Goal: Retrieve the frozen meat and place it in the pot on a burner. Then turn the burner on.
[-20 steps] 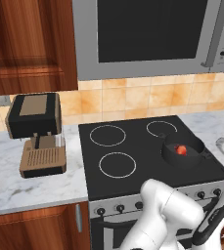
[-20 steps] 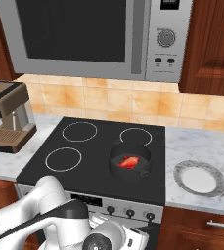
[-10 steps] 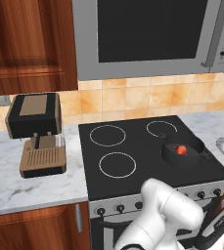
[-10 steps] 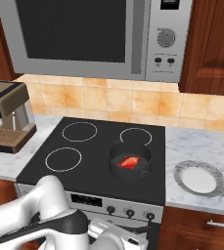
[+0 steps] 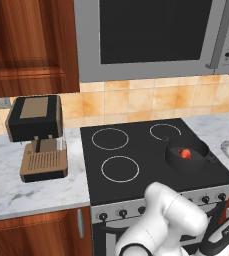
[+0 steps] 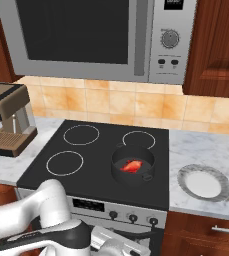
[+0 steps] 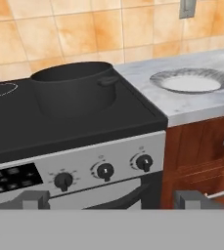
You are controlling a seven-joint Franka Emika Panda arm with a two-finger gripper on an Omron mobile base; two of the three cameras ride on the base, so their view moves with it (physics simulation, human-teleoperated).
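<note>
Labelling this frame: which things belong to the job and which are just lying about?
Job:
frozen meat, in the pot
pot, on a burner
stove knobs
fingers, open

Lying about:
coffee machine
grey dish
microwave

We see a black stove (image 5: pixel 136 185) set into a marble counter (image 6: pixel 206 150), its knobs (image 7: pixel 105 171) in a row along the front panel. A coffee machine (image 5: pixel 38 137) stands on the counter's left stretch, just beside the stove's left edge. A pale grey dish (image 6: pixel 203 182) lies on the right stretch, near the counter's front edge. A microwave (image 6: pixel 101 37) hangs above the stove, with wooden cabinets (image 5: pixel 28 45) at either side and orange tiles (image 7: pixel 59 34) behind.
</note>
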